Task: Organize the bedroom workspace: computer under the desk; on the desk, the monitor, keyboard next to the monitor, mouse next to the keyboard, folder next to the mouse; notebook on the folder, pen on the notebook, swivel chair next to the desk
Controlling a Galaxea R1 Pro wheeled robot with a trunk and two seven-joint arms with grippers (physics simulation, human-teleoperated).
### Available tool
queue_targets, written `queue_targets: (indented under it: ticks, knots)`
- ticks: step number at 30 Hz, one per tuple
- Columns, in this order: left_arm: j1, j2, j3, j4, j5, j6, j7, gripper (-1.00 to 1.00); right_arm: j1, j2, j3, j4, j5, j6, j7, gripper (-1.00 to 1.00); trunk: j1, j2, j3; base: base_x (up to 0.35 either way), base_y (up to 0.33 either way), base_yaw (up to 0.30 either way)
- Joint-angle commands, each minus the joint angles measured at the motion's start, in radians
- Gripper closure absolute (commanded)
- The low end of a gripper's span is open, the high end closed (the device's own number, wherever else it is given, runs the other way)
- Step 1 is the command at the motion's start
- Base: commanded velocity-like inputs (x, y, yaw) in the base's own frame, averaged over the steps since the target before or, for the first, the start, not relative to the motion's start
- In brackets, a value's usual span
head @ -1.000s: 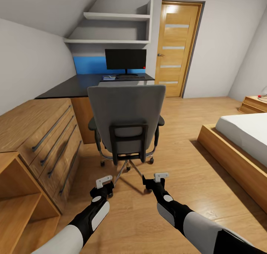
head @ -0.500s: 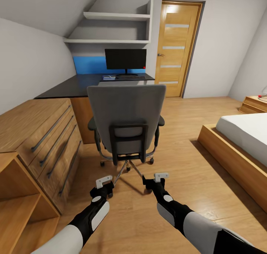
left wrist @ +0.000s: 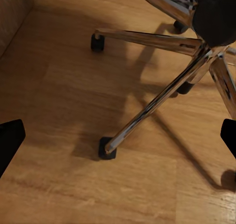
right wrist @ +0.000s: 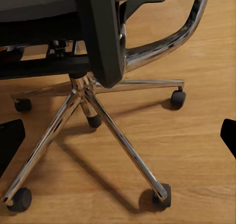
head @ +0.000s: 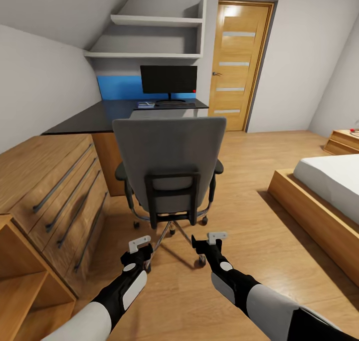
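The grey swivel chair (head: 168, 156) stands with its back to me, between me and the black desk (head: 94, 117). Its seat is hidden by the backrest, so the folder is out of sight. On the desk stands the black monitor (head: 168, 79) with a dark keyboard (head: 170, 103) before it and a small bluish flat thing (head: 146, 104) beside that. My left gripper (head: 140, 243) and right gripper (head: 216, 238) hang low over the floor just short of the chair's chrome star base (left wrist: 157, 98) (right wrist: 113, 130). Both are open and hold nothing.
A wooden chest of drawers (head: 55, 181) and an open shelf unit (head: 25, 286) line the left side. A low bed (head: 329, 181) stands at the right, a nightstand (head: 344, 140) behind it. A wooden door (head: 238, 67) is right of the desk, wall shelves (head: 154, 22) above it.
The whole view has shifted: the chair and dresser look a little larger and closer, so the camera has moved forward. Both arms keep the same pose.
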Motion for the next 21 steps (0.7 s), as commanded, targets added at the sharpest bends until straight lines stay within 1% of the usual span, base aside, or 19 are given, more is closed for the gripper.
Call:
queue_targets:
  ticks: [1,11,21]
  knots:
    - [-0.001,0.001,-0.008,0.000,0.010,-0.007,0.006,-1.00,-0.001,0.000,0.009,0.000,-0.006,-0.004,-0.007,-1.00,0.000,0.000,-0.001,0.084,0.000,0.000]
    - [-0.001,0.000,-0.008,0.000,0.010,-0.007,0.007,-1.00,-0.001,0.000,0.010,0.000,-0.005,-0.005,-0.007,-1.00,0.000,0.000,-0.001,0.206,0.000,0.000]
    - [-0.001,0.000,-0.008,0.000,0.010,-0.007,0.007,-1.00,-0.001,0.001,0.010,0.000,-0.005,-0.005,-0.007,-1.00,0.000,0.000,-0.001,0.031,0.000,0.000]
